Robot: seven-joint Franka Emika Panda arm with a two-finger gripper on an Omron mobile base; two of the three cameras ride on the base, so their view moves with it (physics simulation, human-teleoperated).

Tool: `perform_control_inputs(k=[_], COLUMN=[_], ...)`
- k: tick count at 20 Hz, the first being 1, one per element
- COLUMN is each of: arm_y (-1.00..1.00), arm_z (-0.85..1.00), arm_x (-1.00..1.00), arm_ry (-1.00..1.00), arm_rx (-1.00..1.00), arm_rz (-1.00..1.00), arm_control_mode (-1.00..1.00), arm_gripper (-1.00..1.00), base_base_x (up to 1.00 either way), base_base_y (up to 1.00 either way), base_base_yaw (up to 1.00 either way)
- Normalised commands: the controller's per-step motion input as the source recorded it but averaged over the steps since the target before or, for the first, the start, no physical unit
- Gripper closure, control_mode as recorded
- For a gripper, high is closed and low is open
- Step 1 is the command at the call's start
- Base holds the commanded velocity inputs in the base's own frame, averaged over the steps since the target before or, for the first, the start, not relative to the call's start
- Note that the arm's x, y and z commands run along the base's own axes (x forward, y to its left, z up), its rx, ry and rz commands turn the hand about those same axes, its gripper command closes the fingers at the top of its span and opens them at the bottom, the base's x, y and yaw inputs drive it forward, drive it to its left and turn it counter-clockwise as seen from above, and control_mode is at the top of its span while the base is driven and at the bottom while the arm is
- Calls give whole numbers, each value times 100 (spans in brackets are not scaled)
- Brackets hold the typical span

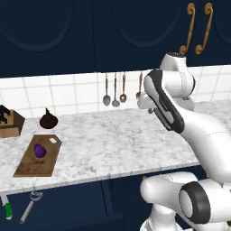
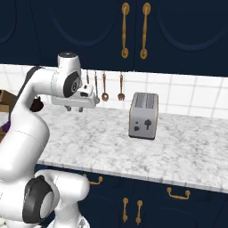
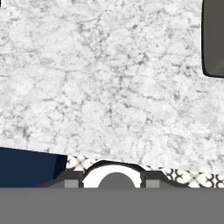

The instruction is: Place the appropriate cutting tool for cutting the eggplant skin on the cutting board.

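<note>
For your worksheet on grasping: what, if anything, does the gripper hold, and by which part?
Nothing: the gripper hangs over bare counter; the peeler lies untouched far off.

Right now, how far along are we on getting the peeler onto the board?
Nothing is done yet. The eggplant sits on the cutting board, but the peeler lies below the counter edge, beside the green-handled tool. The gripper hovers over bare marble counter, far from it, holding nothing. Reaching, grasping and placing remain.

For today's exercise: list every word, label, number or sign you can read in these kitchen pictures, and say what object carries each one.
No readable text anywhere.
The toaster carries small dark control marks on its front, too small to read as signs.
The cutting board shows faint dark markings near its lower end, too blurred to read.
</note>
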Motion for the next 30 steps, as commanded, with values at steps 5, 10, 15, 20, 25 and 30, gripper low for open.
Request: perform_control_inputs(k=[5,10,15,20,25,30], arm_y=[33,100,100,100,100,100], arm_z=[-12,-45,-37,-47,-41,-51], arm_x=[-60,-100,-97,-90,-33,2], arm_ry=[-2,0,7,9,15,18], arm_rx=[-3,-17,-19,-19,-7,0], arm_rz=[2,0,0,0,1,8], arm_control_mode=[-100,-100,-100,-100,-100,-100], arm_gripper=[-100,-100,-100,-100,-100,-100], base_base_x=[0,0,0,0,0,0], base_base_y=[0,0,0,0,0,0], base_base_yaw=[0,0,0,0,0,0])
